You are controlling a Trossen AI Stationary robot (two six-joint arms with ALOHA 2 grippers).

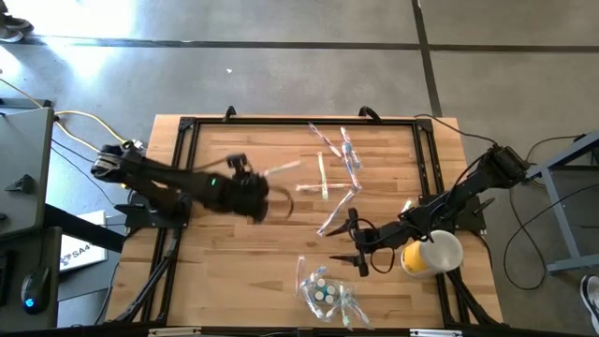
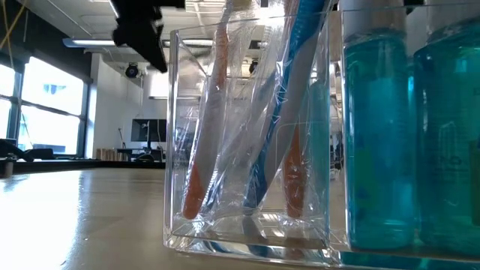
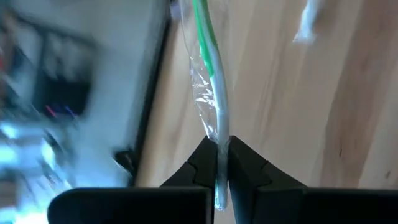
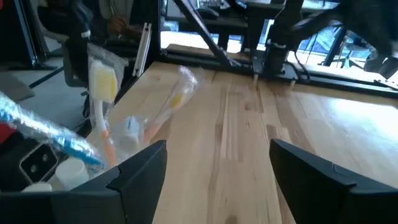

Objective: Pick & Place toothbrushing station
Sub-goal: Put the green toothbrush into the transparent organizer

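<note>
I see a pale wooden desk (image 1: 253,253) of smooth planks with visible grain and a soft sheen, framed by matt black metal rails (image 1: 183,159). My left arm's matt black plastic jaws pinch a green-and-white toothbrush in crinkled, glossy clear plastic wrap (image 3: 210,93). Close to the low camera stands a clear, hard, glossy rectangular plastic holder (image 2: 247,135) of wrapped toothbrushes, with translucent blue-green glossy plastic bottles (image 2: 409,135) beside it. By my right arm sits a smooth yellow-and-white cup (image 1: 432,255).
</note>
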